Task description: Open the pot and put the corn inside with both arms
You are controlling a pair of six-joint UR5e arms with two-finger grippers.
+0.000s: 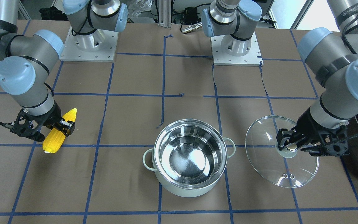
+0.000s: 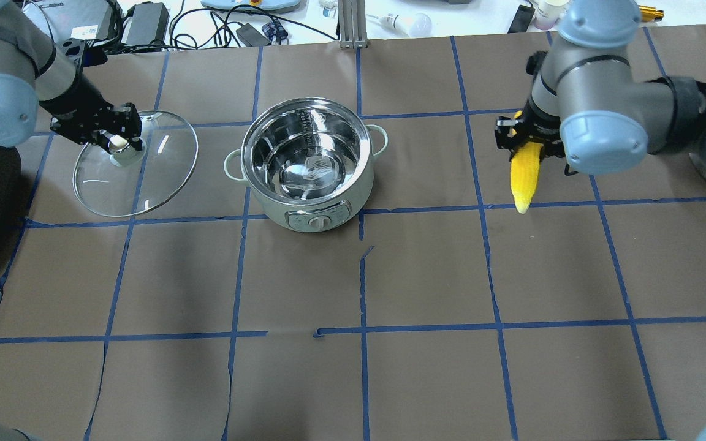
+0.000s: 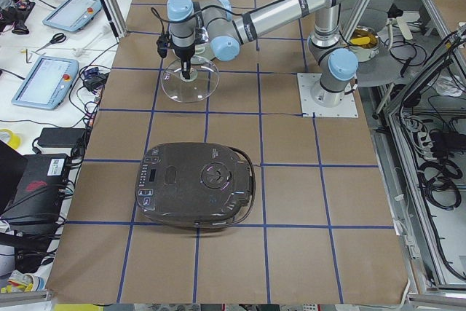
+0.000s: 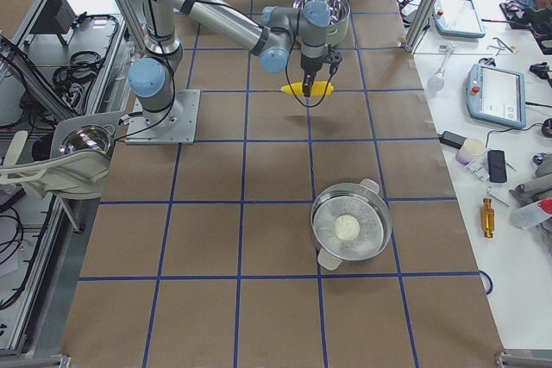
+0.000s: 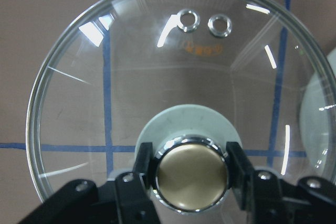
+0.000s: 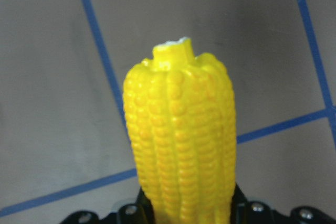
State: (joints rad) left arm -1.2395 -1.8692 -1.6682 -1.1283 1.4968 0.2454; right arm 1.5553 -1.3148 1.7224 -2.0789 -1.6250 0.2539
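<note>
The pale mint pot [image 2: 307,160] stands open in the middle, its steel inside empty. My left gripper [image 2: 121,143] is shut on the beige knob [image 5: 192,174] of the clear glass lid [image 2: 135,177] and holds the lid slightly tilted, high over the table beside the pot. In the front view the lid [image 1: 269,168] is right of the pot [image 1: 190,157]. My right gripper [image 2: 527,139] is shut on the yellow corn [image 2: 524,177] and holds it above the table, well off to the pot's other side. The corn's pale stub [image 6: 176,48] points away from the wrist.
A large black appliance [image 3: 196,183] sits on the table beyond the lid on my left side. A second steel pot with a white lump inside [image 4: 351,226] stands on my far right. Blue tape lines grid the brown table cover [image 2: 426,275].
</note>
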